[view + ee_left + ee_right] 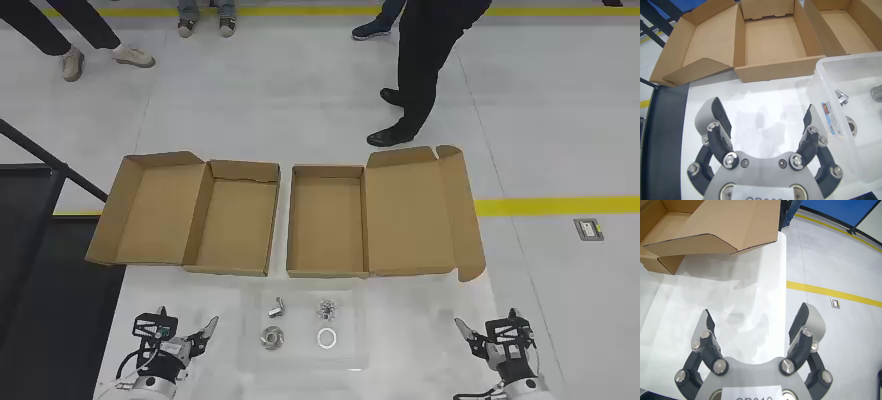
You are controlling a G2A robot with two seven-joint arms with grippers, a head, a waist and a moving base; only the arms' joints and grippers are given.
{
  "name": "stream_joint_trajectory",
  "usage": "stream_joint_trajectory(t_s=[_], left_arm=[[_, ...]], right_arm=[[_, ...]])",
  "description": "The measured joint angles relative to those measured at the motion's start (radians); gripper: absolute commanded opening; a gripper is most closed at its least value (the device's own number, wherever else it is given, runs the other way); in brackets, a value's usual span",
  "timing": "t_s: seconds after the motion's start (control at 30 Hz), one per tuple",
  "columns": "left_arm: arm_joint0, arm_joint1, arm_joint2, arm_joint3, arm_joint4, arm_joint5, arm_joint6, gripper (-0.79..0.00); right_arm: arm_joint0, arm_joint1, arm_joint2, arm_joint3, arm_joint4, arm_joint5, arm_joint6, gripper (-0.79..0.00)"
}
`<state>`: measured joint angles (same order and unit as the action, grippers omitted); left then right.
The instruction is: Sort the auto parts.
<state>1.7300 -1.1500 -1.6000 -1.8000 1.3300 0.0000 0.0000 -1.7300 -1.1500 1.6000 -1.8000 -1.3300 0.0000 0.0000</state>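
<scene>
The left hand (762, 110) hung wide open and empty over the table (757, 94), just beside a clear bin (826, 91), as the right hand (755, 313), equally spread and holding nothing, hovered near the table's right edge. Four metal parts (271, 338) lay apart from one another in the bin, behind which stood two open boxes (325, 220), side by side.

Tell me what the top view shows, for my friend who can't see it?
A clear bin holding four small metal parts sits on a white table, between the open left gripper and the open right gripper. Behind it stand the left box and right box, both open and empty.
</scene>
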Motion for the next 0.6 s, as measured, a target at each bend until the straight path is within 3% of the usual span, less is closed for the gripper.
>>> stream_joint_trajectory(t_s=[0.33, 0.6], left_arm=[[0.000, 0.000, 0.000, 0.000, -0.001, 0.000, 0.001, 0.000], [0.019, -0.001, -0.035, -0.055, -0.008, -0.017, 0.036, 0.000]], right_arm=[[0.001, 0.000, -0.001, -0.006, -0.001, -0.006, -0.006, 0.000], [-0.023, 0.014, 0.031, -0.180, -0.152, -0.169, -0.163, 0.000]])
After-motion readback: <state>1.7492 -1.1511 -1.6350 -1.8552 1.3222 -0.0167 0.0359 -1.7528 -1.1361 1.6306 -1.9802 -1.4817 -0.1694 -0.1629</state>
